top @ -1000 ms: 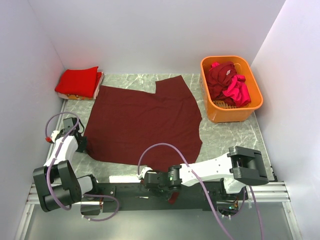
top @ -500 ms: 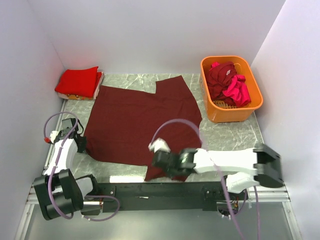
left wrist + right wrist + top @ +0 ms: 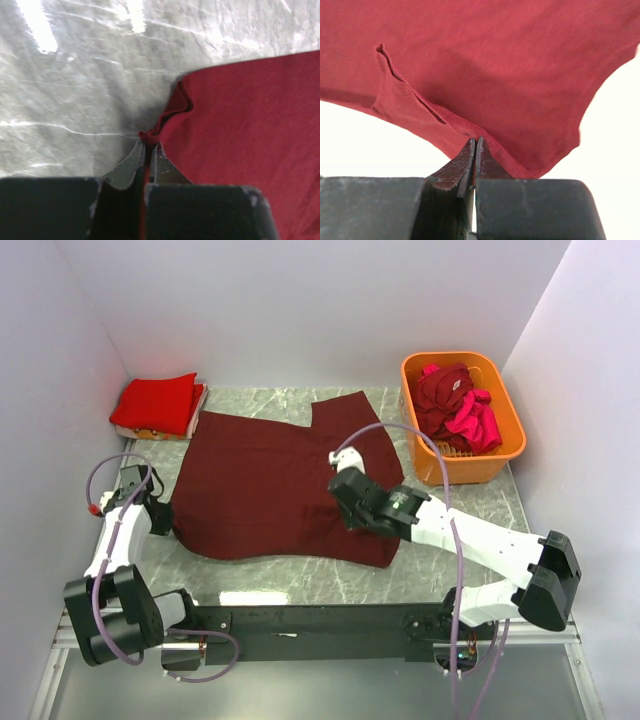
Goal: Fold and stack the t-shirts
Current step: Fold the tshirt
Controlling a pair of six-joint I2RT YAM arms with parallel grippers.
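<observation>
Stretching left to right, maroon t-shirt (image 3: 270, 490), edges pinched by left hand (image 3: 159, 522) and right hand (image 3: 350, 508).

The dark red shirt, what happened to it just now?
The right pincer, shut on the near hem of the dark red shirt, carried it away from the bases, over itself. The left pincer kept its grip on the left edge. The basket stayed.
</observation>
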